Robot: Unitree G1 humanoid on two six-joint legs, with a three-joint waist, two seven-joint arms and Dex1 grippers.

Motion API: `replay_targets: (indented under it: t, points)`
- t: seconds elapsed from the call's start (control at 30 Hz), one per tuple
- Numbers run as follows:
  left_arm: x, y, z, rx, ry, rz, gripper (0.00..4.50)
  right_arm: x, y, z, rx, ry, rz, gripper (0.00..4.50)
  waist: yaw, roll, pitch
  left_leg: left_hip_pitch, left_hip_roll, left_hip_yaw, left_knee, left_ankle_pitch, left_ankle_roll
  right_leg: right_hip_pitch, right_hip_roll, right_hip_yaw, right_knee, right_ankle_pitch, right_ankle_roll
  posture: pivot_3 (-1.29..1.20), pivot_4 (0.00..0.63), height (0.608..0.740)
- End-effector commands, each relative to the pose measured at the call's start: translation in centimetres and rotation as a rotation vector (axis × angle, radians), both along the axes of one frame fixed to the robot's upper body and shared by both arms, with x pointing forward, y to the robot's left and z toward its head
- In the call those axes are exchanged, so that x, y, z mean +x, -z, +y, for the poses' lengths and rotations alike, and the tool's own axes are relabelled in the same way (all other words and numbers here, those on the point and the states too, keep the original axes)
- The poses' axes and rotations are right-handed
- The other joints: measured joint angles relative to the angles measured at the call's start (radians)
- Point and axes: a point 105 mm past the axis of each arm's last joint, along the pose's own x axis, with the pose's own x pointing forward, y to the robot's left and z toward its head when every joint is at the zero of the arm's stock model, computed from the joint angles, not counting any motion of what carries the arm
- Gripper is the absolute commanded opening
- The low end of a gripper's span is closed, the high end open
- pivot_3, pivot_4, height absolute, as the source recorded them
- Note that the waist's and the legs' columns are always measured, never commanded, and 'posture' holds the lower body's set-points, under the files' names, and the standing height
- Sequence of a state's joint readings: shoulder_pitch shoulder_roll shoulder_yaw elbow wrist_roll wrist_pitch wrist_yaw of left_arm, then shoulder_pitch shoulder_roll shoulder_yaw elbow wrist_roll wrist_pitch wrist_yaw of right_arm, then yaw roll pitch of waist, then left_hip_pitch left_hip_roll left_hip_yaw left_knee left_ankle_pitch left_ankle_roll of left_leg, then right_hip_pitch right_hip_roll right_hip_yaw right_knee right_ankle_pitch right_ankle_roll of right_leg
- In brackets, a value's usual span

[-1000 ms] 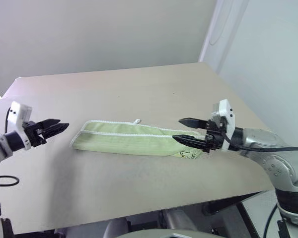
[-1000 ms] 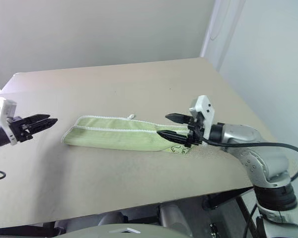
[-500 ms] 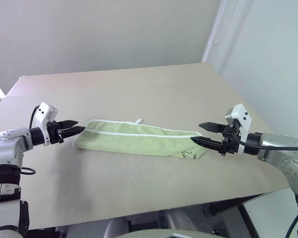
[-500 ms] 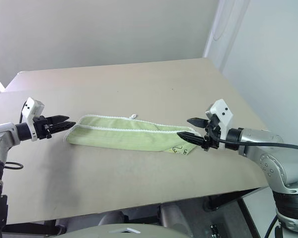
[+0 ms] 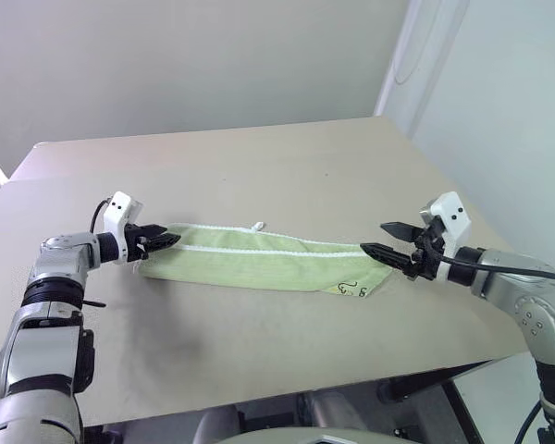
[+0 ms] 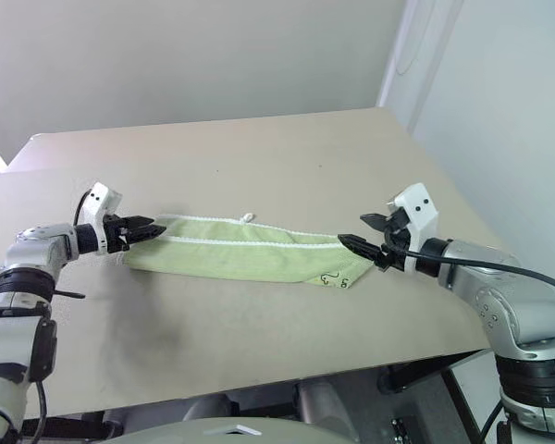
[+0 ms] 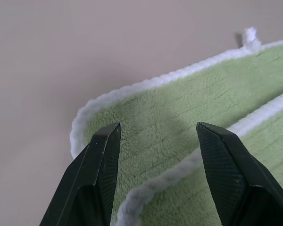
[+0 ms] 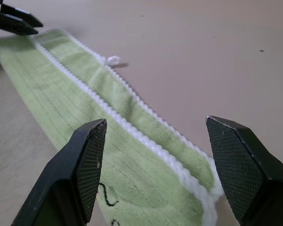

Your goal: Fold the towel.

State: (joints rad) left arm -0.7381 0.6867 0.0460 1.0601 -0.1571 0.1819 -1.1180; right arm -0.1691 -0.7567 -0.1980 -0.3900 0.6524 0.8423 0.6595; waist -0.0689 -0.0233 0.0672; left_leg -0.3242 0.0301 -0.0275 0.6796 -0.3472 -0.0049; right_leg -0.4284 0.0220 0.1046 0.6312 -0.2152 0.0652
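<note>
The towel (image 5: 264,264) is seen lying flat on the table (image 5: 259,176), folded lengthwise into a long narrow band that runs across the near half of the tabletop from the robot's left to its right. White stitched edging is seen along its far side and again as a second line down the middle, where one folded layer ends on the other. Dark handwritten marks (image 5: 351,289) are found on the near corner at the right end. A small white loop tag (image 5: 255,226) stands out from the far edge, resting on the table.

The right gripper (image 5: 381,250) is held at the right end of the towel, its fingers spread apart, well above the corner with the cloth below them, and nothing is grasped. The left gripper (image 5: 166,240) is placed over the left end of the towel, its fingers likewise parted above the rounded corner and the white edging, unclenched on the cloth.

Beyond the towel, the far part of the table is met by a pale wall (image 5: 194,65).
</note>
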Motion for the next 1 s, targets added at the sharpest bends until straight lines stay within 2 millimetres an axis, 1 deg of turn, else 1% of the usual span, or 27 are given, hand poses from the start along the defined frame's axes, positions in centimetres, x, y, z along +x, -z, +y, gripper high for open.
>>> replay_targets:
  t: [0.03, 0.17, 0.23, 0.43, 0.5, 0.57, 0.63, 0.73, 0.8, 0.9, 1.0]
  points:
    - [-0.2, 0.1, -0.3, 0.042, 0.061, 0.018, 2.7, -0.3, -1.4, -0.1, -0.013, -0.012, -0.049, 3.5, 0.0, 0.0, 0.0, 0.0, 0.0, 0.0, 0.0, 0.0, 0.0, 0.0, 0.0, 0.0, 0.0, 0.0, 0.0, 0.0, 0.0, 0.712]
    - [-0.7, 0.2, -0.1, 0.048, 0.095, 0.039, 2.7, -0.3, -1.3, -0.6, -0.025, 0.004, -0.046, 3.5, 0.001, 0.0, 0.0, 0.0, 0.0, 0.0, 0.001, 0.0, 0.0, 0.0, 0.0, 0.0, 0.0, 0.0, 0.0, 0.0, 0.0, 0.712]
    - [-0.8, 0.3, 0.4, 0.062, 0.08, 0.042, 2.7, -0.4, -1.3, -0.6, -0.026, 0.006, -0.045, 3.5, 0.001, 0.0, 0.0, 0.0, 0.0, 0.0, 0.001, 0.0, 0.0, 0.0, 0.0, 0.0, 0.0, 0.0, 0.0, 0.0, 0.0, 0.712]
    - [-0.9, 0.6, 0.5, 0.064, 0.072, 0.054, 2.7, -0.2, -1.1, -0.8, -0.034, 0.022, -0.045, 3.5, 0.001, 0.0, 0.0, 0.0, 0.0, 0.0, 0.001, 0.0, 0.0, 0.0, 0.0, 0.0, 0.0, 0.0, 0.0, 0.0, 0.0, 0.712]
    - [-1.0, 0.8, 0.4, 0.064, 0.085, 0.061, 2.32, -0.2, -1.0, -0.8, -0.039, 0.022, -0.047, 3.53, 0.001, 0.0, 0.0, 0.0, 0.0, 0.0, 0.001, 0.0, 0.0, 0.0, 0.0, 0.0, 0.001, 0.0, 0.0, 0.0, 0.0, 0.712]
    - [-1.2, 0.8, 0.3, 0.057, 0.099, 0.067, 1.8, -0.1, -1.1, -0.9, -0.043, 0.026, -0.047, 3.53, 0.001, 0.0, 0.0, 0.001, 0.0, 0.0, 0.0, 0.0, 0.0, 0.0, 0.0, 0.0, 0.001, 0.0, 0.0, 0.0, 0.0, 0.712]
    - [-1.3, 0.6, 0.2, 0.045, 0.107, 0.067, 0.98, -0.1, -1.1, -1.0, -0.047, 0.03, -0.047, 3.53, 0.001, 0.0, 0.0, 0.0, 0.0, 0.0, 0.001, 0.0, 0.0, 0.0, 0.0, 0.0, 0.001, 0.0, 0.0, 0.0, 0.0, 0.712]
    - [-1.3, 0.3, 0.3, 0.035, 0.115, 0.062, 0.01, -0.1, -0.7, -1.3, -0.063, 0.036, -0.035, 3.53, 0.001, 0.0, 0.0, 0.0, 0.0, 0.0, 0.001, 0.0, 0.0, 0.0, 0.0, 0.0, 0.001, 0.0, 0.0, 0.0, 0.0, 0.712]
    - [-1.4, 0.0, 0.3, 0.027, 0.121, 0.059, 0.01, -0.2, -0.5, -1.3, -0.073, 0.033, -0.029, 3.53, 0.001, 0.0, 0.0, 0.0, 0.0, 0.0, 0.001, 0.0, 0.0, 0.0, 0.0, 0.0, 0.001, 0.0, 0.0, 0.0, 0.0, 0.712]
    - [-1.7, -0.9, 0.2, 0.001, 0.165, 0.051, 0.01, -0.4, 0.1, -1.4, -0.085, 0.028, -0.009, 3.53, 0.001, 0.0, 0.0, 0.0, 0.0, 0.0, 0.0, 0.0, 0.0, 0.0, 0.0, 0.0, 0.001, 0.0, 0.0, 0.0, 0.0, 0.712]
    - [-2.1, -1.9, 0.6, 0.017, 0.19, 0.02, 0.01, -0.4, 0.6, -1.6, -0.091, 0.034, 0.006, 3.53, -0.001, 0.0, 0.0, 0.0, 0.0, 0.0, 0.0, 0.0, 0.0, 0.0, 0.0, 0.0, 0.001, 0.0, 0.0, 0.0, 0.0, 0.712]
